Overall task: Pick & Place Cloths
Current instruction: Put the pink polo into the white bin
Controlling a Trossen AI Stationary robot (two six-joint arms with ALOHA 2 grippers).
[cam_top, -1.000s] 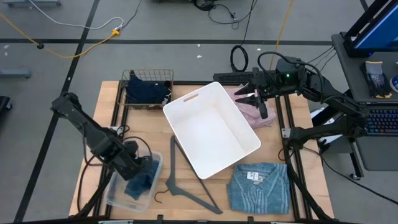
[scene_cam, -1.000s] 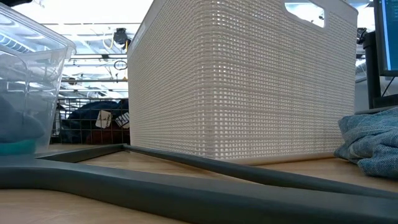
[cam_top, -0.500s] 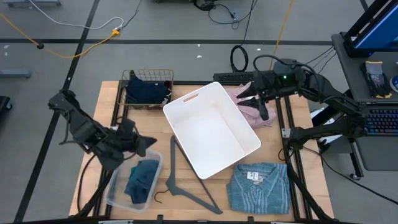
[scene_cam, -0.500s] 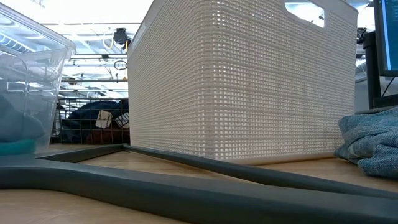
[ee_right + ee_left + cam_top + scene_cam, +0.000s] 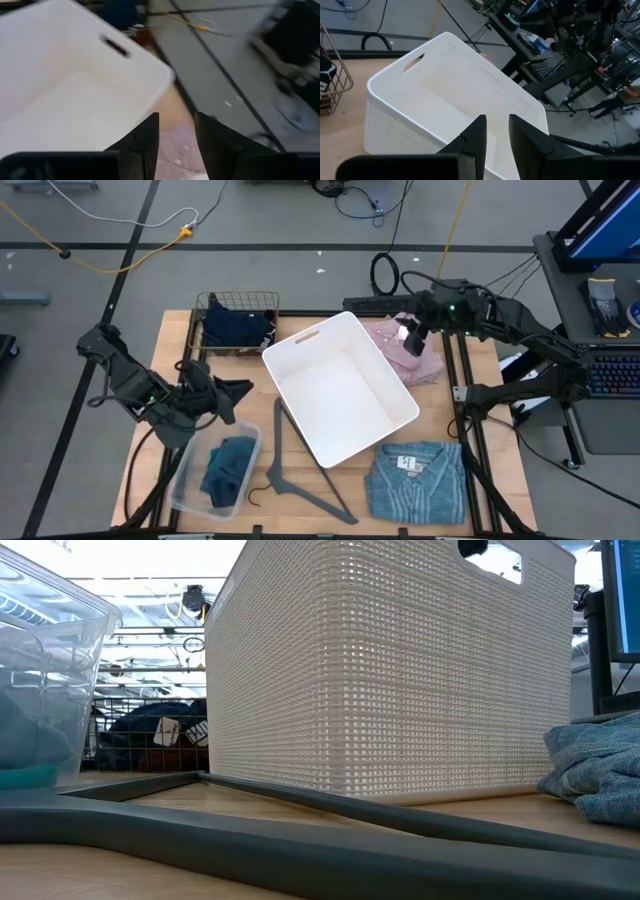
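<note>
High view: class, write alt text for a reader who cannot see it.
An empty white bin sits mid-table, both arms hovering beside it. Pink cloth, striped shirt, teal cloth in a clear tub, navy cloth in a wire basket, and a hanger surround it.

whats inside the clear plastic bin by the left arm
A crumpled teal cloth lies in the clear plastic bin. Whether anything sits beneath the cloth cannot be seen, because it covers the bottom there.

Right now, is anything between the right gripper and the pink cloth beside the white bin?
Nothing visible. The right gripper hovers directly over the pink cloth, fingers slightly parted and empty. The white bin sits alongside, not in between.
</note>
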